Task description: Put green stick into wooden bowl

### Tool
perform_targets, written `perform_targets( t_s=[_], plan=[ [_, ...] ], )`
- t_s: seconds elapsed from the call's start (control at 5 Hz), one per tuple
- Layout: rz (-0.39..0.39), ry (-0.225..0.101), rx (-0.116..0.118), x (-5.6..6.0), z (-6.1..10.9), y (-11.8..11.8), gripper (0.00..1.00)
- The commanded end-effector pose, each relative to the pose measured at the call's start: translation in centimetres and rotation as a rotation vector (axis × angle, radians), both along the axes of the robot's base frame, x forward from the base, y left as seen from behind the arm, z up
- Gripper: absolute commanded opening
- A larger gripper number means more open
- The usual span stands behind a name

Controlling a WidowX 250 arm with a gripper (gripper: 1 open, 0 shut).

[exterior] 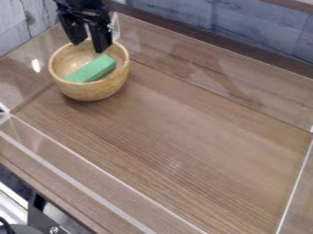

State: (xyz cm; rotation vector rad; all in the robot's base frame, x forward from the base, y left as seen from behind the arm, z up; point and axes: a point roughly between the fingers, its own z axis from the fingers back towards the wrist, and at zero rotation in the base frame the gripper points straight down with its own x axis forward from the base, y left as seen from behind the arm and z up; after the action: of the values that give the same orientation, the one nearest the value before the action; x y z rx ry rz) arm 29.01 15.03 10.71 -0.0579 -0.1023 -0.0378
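Note:
The green stick (91,69) lies slanted inside the wooden bowl (88,90), which sits at the far left of the wooden table. My gripper (88,42) hangs pointing down just above the bowl's back rim. Its black fingers (76,35) stand apart with nothing between them, clear of the stick.
A clear plastic wall (159,196) frames the wooden table top (196,128), with its front edge close to the camera and a side edge at the right. A grey tiled wall (244,27) rises behind the table.

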Motion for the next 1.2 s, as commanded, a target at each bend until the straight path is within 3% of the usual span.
perform_targets(
  t_s=[0.0, 0.4, 0.8, 1.0],
  plan=[
    [0.002, -0.056, 0.022, 1.1, 2.5, -0.1, 1.0],
    [-0.1, -0.068, 0.009, 1.0, 2.7, -1.9, 1.0],
    [-0.126, -0.084, -0.005, 3.4, 3.4, -3.7, 1.0],
    [-0.181, -0.081, -0.007, 3.5, 3.5, -4.1, 0.0]
  ],
)
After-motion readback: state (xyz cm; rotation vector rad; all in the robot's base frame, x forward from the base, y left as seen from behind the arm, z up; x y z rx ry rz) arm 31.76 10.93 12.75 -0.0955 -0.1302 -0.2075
